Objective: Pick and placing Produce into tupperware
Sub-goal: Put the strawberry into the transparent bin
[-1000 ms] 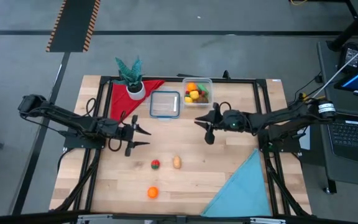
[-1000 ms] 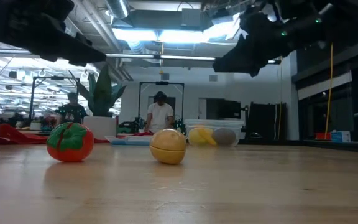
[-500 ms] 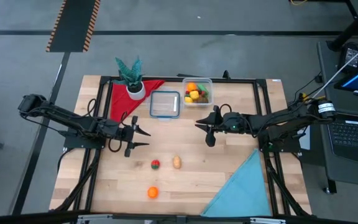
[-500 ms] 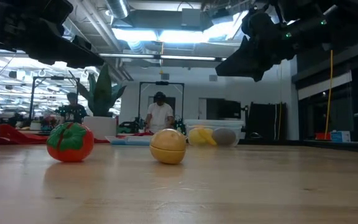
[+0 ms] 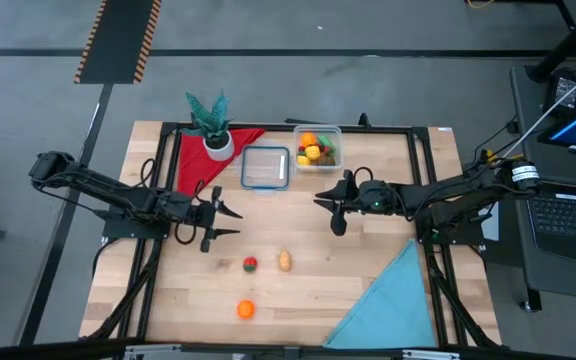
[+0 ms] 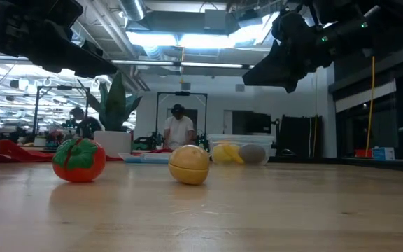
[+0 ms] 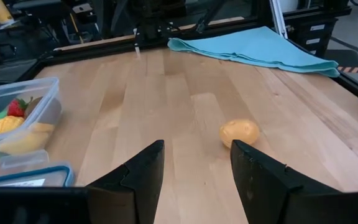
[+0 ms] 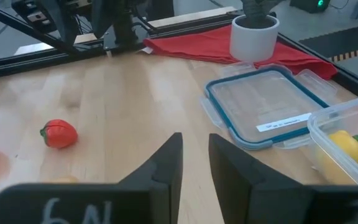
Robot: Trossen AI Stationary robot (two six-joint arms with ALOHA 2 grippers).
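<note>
Nothing has moved — left gripper (image 5: 230, 222) part-open and empty, tan produce (image 5: 284, 262) lying near, ahead of its fingers.

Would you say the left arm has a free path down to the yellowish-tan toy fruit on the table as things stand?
Probably yes. The left gripper hangs open above bare wood, and the yellowish-tan fruit lies apart from the red tomato, with nothing between gripper and fruit. The right gripper hangs further back, clear of that path.

Grey floor (image 5: 368, 30), bright ceiling lights (image 6: 180, 38), person (image 6: 180, 129) standing behind
</note>
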